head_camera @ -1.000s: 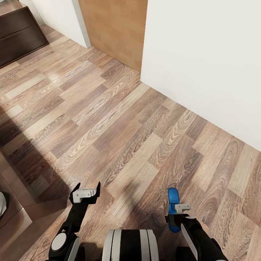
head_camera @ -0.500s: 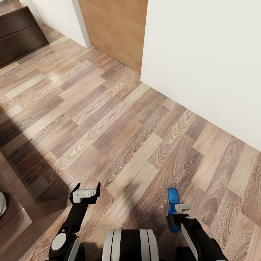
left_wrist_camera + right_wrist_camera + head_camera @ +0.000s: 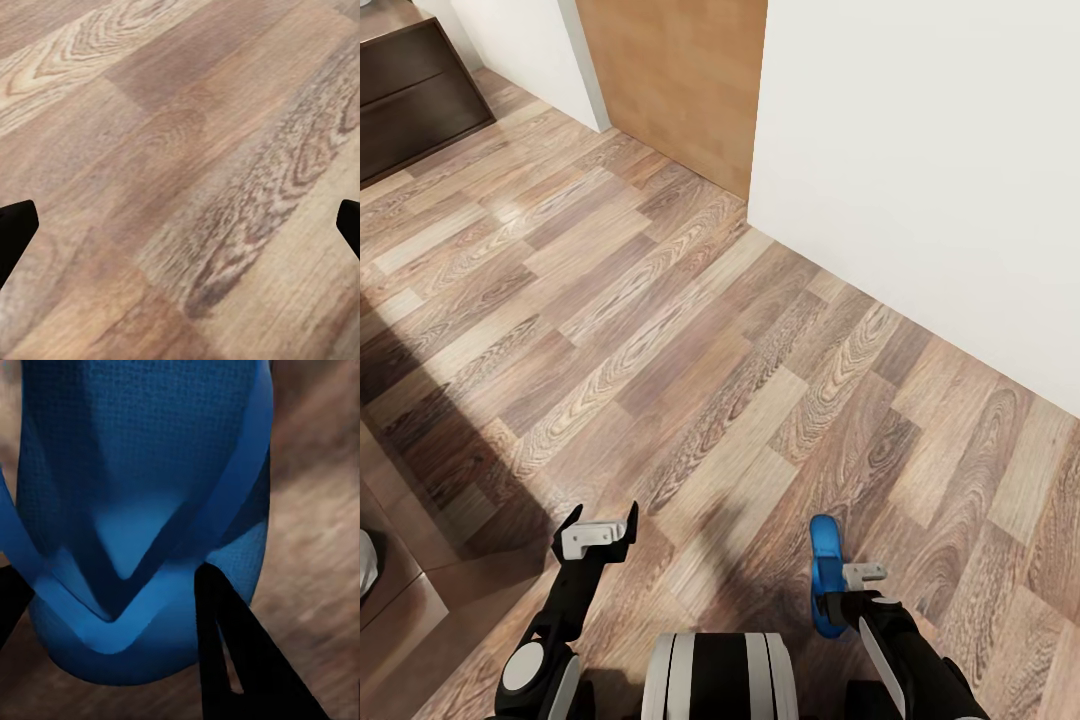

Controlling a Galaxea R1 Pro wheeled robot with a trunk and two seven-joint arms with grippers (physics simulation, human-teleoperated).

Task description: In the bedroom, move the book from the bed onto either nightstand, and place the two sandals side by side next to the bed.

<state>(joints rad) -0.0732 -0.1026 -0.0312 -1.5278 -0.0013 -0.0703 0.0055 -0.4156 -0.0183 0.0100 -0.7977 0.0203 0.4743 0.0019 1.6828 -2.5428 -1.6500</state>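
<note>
Jaws first: the right gripper [image 3: 840, 590] is clamped on 1 blue sandal [image 3: 823, 575], while the left gripper [image 3: 598, 528] hangs with its fingers spread wide over bare floor [image 3: 690, 330], holding nothing. From the head camera the sandal juts forward out of the right hand, low and near the robot's own base, its heel end pointing away. Up close in the right wrist view the sandal [image 3: 142, 510] shows a finely dimpled foam sole and smooth, thin straps meeting in a V, with a dark finger [image 3: 225, 660] across its edge. This looks like the carrying step of the sandal job (1 of 2 in hand). A dark wooden edge, probably the bed frame [image 3: 400, 580], sits at the robot's left. Next, I'd say, it calls for lowering the sandal flat onto the wood-grain planks close to that frame, leaving room beside it for its partner. White wall [image 3: 920, 150] and a brown door [image 3: 680, 80] lie ahead.
</note>
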